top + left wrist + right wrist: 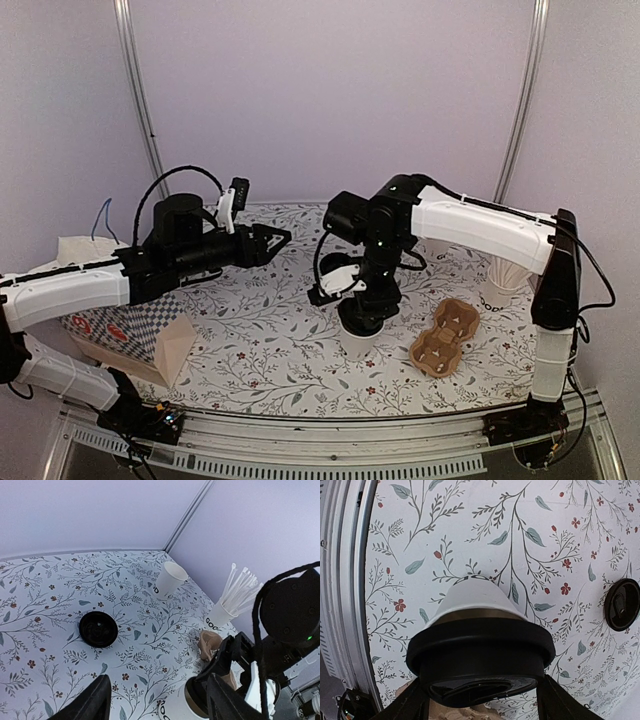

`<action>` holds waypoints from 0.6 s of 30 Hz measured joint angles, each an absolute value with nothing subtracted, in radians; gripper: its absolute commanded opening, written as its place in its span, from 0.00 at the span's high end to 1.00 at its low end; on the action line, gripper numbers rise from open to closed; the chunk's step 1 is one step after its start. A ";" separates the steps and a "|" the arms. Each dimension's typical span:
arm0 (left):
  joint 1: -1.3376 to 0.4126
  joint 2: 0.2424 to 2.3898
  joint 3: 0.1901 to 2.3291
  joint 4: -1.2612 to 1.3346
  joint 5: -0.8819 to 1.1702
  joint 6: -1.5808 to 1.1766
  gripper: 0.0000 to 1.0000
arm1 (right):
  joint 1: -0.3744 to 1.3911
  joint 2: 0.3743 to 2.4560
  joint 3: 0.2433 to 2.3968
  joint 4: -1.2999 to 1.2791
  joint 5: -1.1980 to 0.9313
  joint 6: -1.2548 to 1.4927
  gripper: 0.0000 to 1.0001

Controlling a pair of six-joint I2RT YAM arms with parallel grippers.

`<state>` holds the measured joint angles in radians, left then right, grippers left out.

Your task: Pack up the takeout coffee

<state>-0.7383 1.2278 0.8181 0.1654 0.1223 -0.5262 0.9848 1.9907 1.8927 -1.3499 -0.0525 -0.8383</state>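
The takeout coffee [475,597], a white paper cup with dark lettering and a black lid, stands on the floral tabletop [280,340] left of the brown carrier [445,335]. My right gripper [481,687] comes down from above, one finger against each side of the lid's raised top, shut on it. From overhead the right gripper [362,318] covers the lid, with the takeout coffee [357,345] below. My left gripper [278,241] hovers open to the back left with nothing between its fingers. In its view, the left gripper [159,680] looks at the takeout coffee [175,710].
A loose black lid [98,629] lies on the table. A lidless white cup [169,580] and a cup of white sticks [222,612] stand near the back right corner. A brown paper bag [175,345] and a checkered box [110,330] sit at the left edge.
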 measured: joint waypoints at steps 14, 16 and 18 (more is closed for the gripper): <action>-0.738 1.222 0.818 0.166 0.123 -0.523 0.32 | 1.044 1.979 1.899 -1.355 0.139 -0.833 0.37; -0.738 1.222 0.818 0.166 0.123 -0.523 0.32 | 1.045 1.973 1.899 -1.356 0.158 -0.833 0.37; -0.738 1.222 0.818 0.166 0.123 -0.523 0.32 | 1.047 1.969 1.899 -1.357 0.178 -0.833 0.37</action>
<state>-0.7380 1.2221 0.8181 0.1658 0.1234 -0.5228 1.0473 1.9686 1.8988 -1.3567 0.1780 -0.8333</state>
